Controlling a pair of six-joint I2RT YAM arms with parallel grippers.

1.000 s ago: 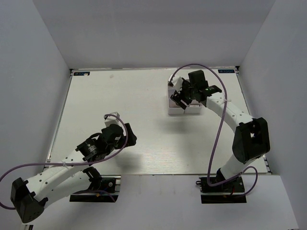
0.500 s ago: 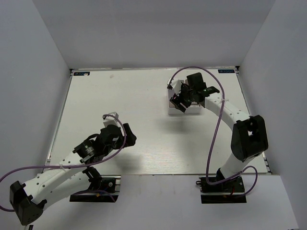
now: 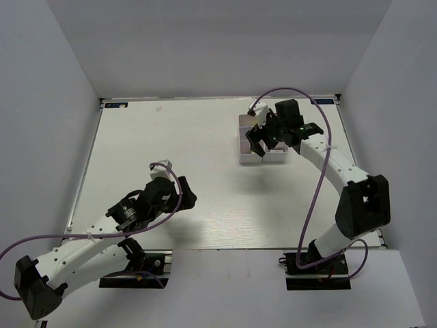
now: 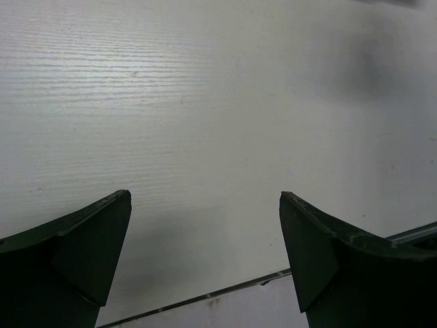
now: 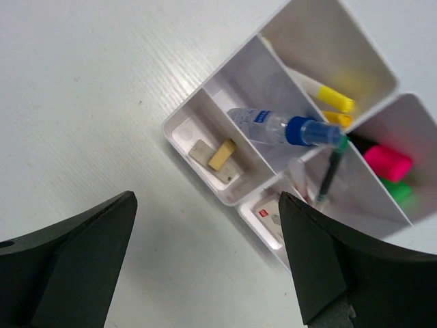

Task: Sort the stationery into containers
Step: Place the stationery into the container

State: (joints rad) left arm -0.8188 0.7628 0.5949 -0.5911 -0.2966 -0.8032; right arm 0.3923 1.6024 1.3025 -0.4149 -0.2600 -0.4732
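The white tray of containers [image 5: 212, 82] lies at the far right of the table [image 3: 171, 143], its near-left corner [image 3: 247, 157] showing past the right arm. A blue-capped clear bottle [image 5: 273, 126] rests across one compartment. Tan [image 5: 222, 155] and grey [image 5: 201, 150] erasers lie in the compartment beside it. Yellow-capped pens [image 5: 334, 101] and a pink highlighter [image 5: 387, 162] sit in others, and a thin green-black pen [image 5: 330, 171] leans in one. My right gripper [image 5: 206, 198] hovers open and empty above the tray's near edge [image 3: 263, 137]. My left gripper [image 4: 205, 198] is open over bare table [image 3: 179, 198].
A red-labelled eraser [image 5: 268, 213] lies in the nearest compartment. The table's near edge strip [image 4: 205, 301] runs just under my left fingers. White walls close in the table at the back and both sides.
The right wrist has lifted and shifted a little to the far right above the tray, its jaws spreading wider. The left arm has barely moved.
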